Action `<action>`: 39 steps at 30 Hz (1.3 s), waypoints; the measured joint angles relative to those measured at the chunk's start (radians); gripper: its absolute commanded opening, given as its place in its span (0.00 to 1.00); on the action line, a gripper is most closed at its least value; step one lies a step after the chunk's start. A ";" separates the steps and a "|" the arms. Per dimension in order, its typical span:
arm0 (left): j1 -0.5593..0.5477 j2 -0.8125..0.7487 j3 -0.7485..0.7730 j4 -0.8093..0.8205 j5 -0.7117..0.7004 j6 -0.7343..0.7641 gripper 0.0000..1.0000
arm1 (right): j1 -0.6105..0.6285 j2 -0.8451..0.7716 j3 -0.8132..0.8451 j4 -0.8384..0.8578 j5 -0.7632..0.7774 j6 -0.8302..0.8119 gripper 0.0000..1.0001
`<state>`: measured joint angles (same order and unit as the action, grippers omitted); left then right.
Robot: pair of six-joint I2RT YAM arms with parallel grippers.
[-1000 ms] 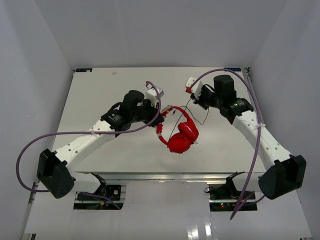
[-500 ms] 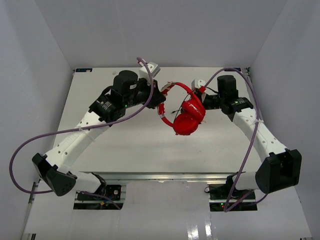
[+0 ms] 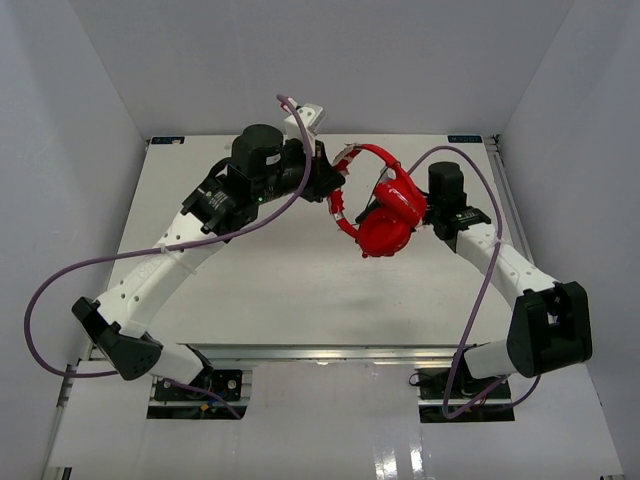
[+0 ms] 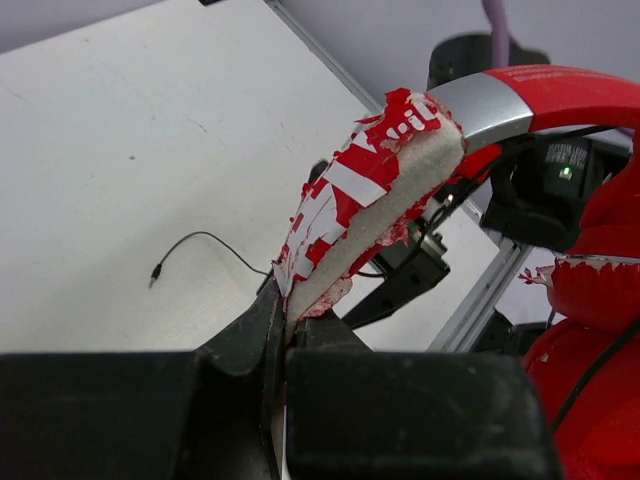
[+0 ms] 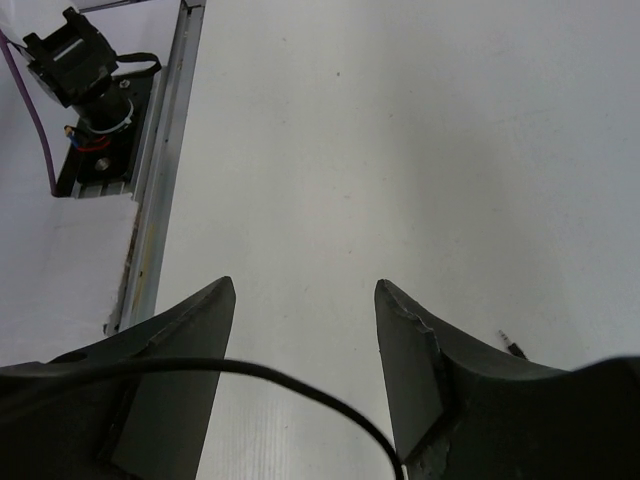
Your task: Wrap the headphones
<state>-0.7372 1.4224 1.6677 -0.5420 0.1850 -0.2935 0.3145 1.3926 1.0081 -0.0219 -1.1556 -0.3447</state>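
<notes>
The red headphones (image 3: 385, 215) hang in the air over the middle of the table. My left gripper (image 4: 283, 325) is shut on the middle of the headband (image 4: 370, 195), where the red and white padding is worn. Both cups (image 3: 388, 228) dangle below the band, pressed together. My right gripper (image 5: 305, 290) sits just right of the cups and is open, fingertips well apart. The thin black cable (image 5: 300, 385) runs loosely across the gap near the finger bases, gripped by neither finger. Its plug (image 4: 155, 275) lies on the table.
The white table (image 3: 250, 290) has walls on three sides. A metal rail (image 5: 160, 170) runs along its right edge, with a small black mount (image 5: 80, 80) beyond it. Purple arm cables (image 3: 60, 290) loop out beside both arms.
My left arm has raised the headphones and carried them back and to the right. The right gripper has opened from shut, releasing the cable, and moved in close behind the cups.
</notes>
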 measured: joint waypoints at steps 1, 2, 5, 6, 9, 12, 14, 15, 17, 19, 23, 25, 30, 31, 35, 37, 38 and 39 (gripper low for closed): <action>0.000 0.003 0.015 -0.003 -0.019 -0.004 0.00 | 0.000 0.000 -0.025 0.020 -0.001 0.008 0.64; 0.000 0.004 0.027 -0.004 -0.037 -0.009 0.00 | 0.000 0.000 -0.049 0.030 -0.002 0.013 0.64; 0.000 0.004 0.054 0.004 -0.109 -0.037 0.00 | 0.000 0.002 -0.121 0.049 -0.009 0.016 0.64; 0.000 0.003 0.058 0.013 -0.141 -0.051 0.00 | 0.000 0.002 -0.143 0.051 -0.013 0.016 0.64; 0.000 0.001 0.059 0.046 -0.226 -0.094 0.00 | 0.000 0.002 -0.190 0.052 -0.026 0.013 0.64; 0.000 0.001 0.059 0.067 -0.301 -0.138 0.00 | 0.001 0.001 -0.218 0.059 -0.054 0.016 0.62; 0.000 0.001 0.061 0.080 -0.349 -0.169 0.00 | 0.005 0.001 -0.231 0.071 -0.078 0.026 0.61; 0.000 0.001 0.061 0.089 -0.376 -0.185 0.00 | 0.009 0.001 -0.235 0.081 -0.090 0.037 0.61; 0.000 0.001 0.061 0.108 -0.425 -0.215 0.00 | 0.019 0.001 -0.240 0.100 -0.114 0.057 0.59; 0.000 0.001 0.061 0.132 -0.469 -0.235 0.00 | 0.028 -0.004 -0.241 0.110 -0.130 0.070 0.56; 0.001 0.001 0.061 0.179 -0.539 -0.246 0.00 | 0.037 -0.038 -0.263 0.112 -0.150 0.069 0.42; 0.002 0.001 0.061 0.193 -0.570 -0.241 0.00 | 0.037 -0.056 -0.270 0.089 -0.150 0.044 0.36; 0.011 0.000 0.056 0.223 -0.660 -0.214 0.00 | 0.043 -0.096 -0.270 -0.029 -0.111 -0.055 0.23; 0.016 -0.001 0.050 0.235 -0.675 -0.209 0.00 | 0.045 -0.105 -0.270 -0.055 -0.096 -0.074 0.22; 0.043 -0.027 -0.021 0.278 -0.720 -0.204 0.00 | 0.049 -0.138 -0.270 -0.146 -0.025 -0.129 0.17; 0.056 -0.040 -0.062 0.298 -0.732 -0.205 0.00 | 0.053 -0.153 -0.270 -0.181 0.012 -0.148 0.16; 0.061 -0.045 -0.080 0.305 -0.737 -0.205 0.00 | 0.054 -0.161 -0.269 -0.197 0.033 -0.156 0.18; 0.067 -0.048 -0.096 0.309 -0.742 -0.205 0.00 | 0.055 -0.170 -0.268 -0.213 0.052 -0.163 0.20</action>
<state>-0.6705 1.3741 1.5718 -0.2327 -0.5571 -0.4988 0.3693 1.2227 0.7404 -0.2345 -1.1033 -0.5079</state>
